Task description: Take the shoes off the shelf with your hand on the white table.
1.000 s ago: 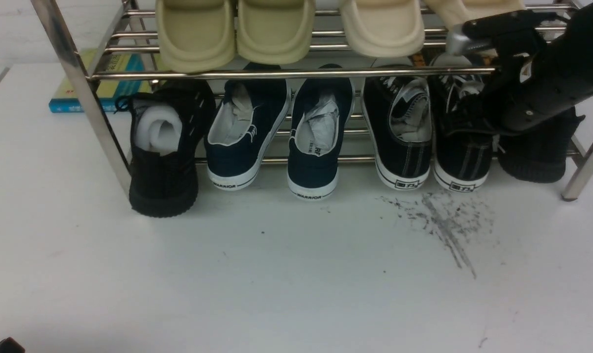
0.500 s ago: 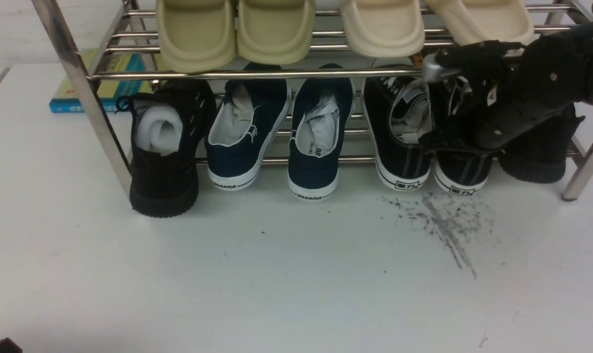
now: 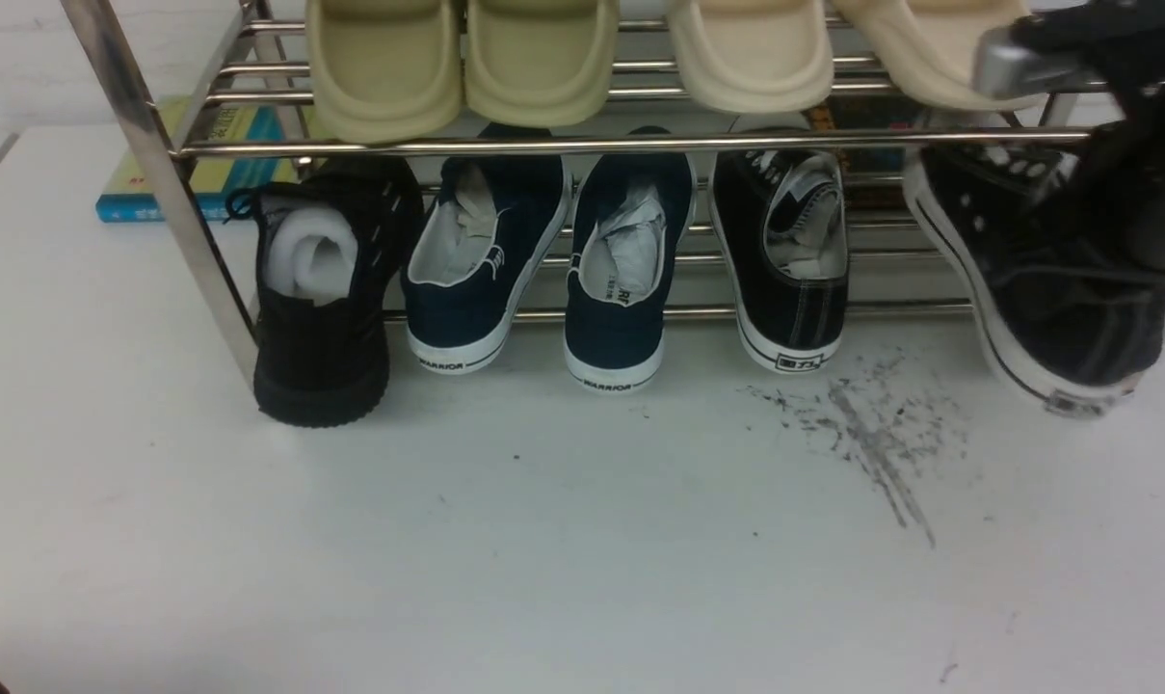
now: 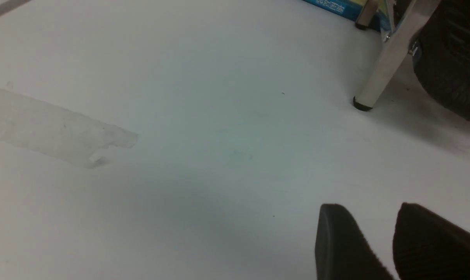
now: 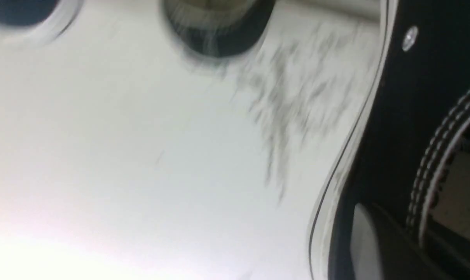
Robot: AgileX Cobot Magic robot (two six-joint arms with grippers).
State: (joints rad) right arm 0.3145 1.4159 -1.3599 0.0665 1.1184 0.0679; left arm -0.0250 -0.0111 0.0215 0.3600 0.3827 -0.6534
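One shoe (image 3: 1045, 280) hangs off the shelf (image 3: 543, 145), clamped in the right fingers (image 3: 1122, 145); its mate (image 3: 784, 280) sits shelved; left fingers (image 4: 339, 241) narrowly parted, empty; bench (image 3: 447, 540) placement pending.

Wide, bare run of white table (image 3: 543, 578) from the near edge up to the scuff marks (image 3: 871, 434); free passage there from left edge to right.

Barred along the far edge by the chrome shoe rack (image 3: 158, 173):
- Upper tier filled with cream slippers (image 3: 543, 58).
- Lower tier packed from the left with an all-black knit shoe (image 3: 322, 328), two navy slip-ons (image 3: 476, 280) and one black canvas sneaker (image 3: 784, 280), heels jutting toward the near edge.
- Open on the lower tier just right of that sneaker.

Blocked near the right edge by the right gripper (image 3: 1107, 169) and the tilted sneaker (image 3: 1035, 280) in its grip.

Blue book (image 3: 197, 169) behind the rack's left leg, toward the far-left corner.
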